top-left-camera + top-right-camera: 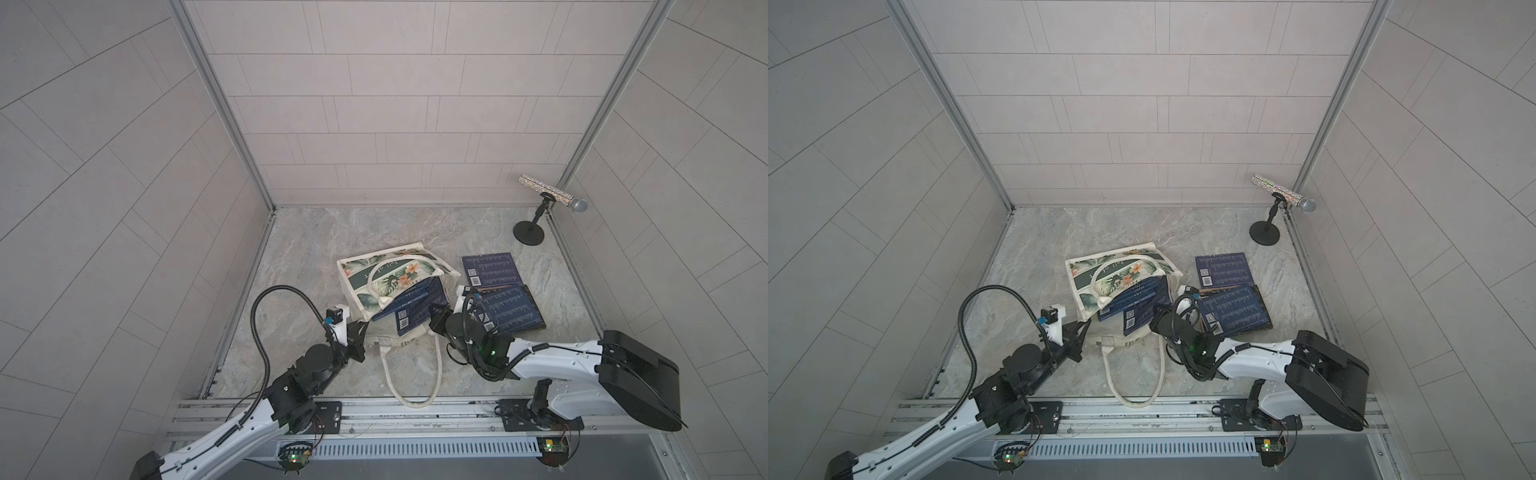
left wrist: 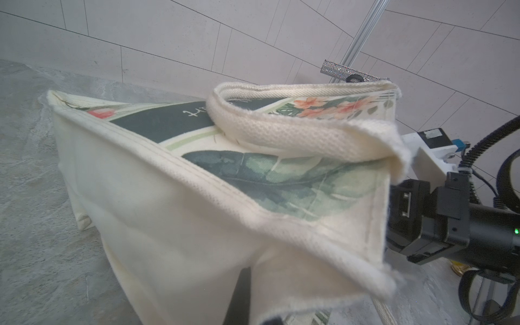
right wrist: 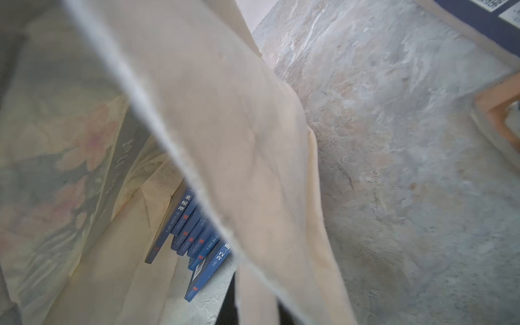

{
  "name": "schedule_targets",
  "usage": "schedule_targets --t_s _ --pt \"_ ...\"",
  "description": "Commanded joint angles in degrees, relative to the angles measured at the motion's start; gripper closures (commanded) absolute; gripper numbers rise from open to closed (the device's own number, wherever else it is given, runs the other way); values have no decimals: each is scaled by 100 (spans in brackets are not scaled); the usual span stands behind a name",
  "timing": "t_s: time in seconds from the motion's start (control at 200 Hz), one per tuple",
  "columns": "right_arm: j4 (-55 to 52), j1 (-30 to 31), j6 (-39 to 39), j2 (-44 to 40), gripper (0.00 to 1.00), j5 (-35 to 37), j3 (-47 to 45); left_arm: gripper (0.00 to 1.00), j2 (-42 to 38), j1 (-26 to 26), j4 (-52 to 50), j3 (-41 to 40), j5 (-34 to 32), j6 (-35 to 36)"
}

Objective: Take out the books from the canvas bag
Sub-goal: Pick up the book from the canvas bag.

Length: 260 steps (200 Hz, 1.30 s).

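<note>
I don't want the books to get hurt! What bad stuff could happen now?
1. The left gripper and right gripper both seem shut on cloth of the canvas bag, not on a book. If they lift, the books in its mouth could slide out in a heap.
2. The right arm lies close beside the books already out. A swing might shove them away.

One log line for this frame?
left tool: shut on bag edge | right tool: shut at bag mouth, hold unclear | books: some in bag, some out
</note>
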Motion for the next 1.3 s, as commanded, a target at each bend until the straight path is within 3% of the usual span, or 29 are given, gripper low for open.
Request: schedule_targets --t_s 0.0,0.22,0.38,0.665,0.926,1.006,1.106,1.296 --pt "-631 29 -191 -537 100 -231 119 100 -90 26 117 78 -122 46" --pt "-2375 29 -837 -1731 100 -607 527 100 -37 18 95 91 -187 10" --pt "-3034 19 -1499 -2602 100 -600 665 100 -46 18 2 122 -313 -7" --pt "-4086 20 -2898 -3274 100 -1380 1736 100 -166 18 -242 160 -576 -16" --pt "-4816 -199 -3617 -3729 100 -452 2614 100 -316 18 -499 188 -755 -34" --pt "-4892 -514 -3645 -3758 100 -174 2777 100 -343 18 -524 197 -773 -35" --pt "-4891 -1271 -3516 -3685 100 -339 2838 100 -345 18 -546 197 -783 -36" --pt "-4445 -3586 -2949 -3309 100 -2232 2675 100 -353 14 -586 217 -782 -37"
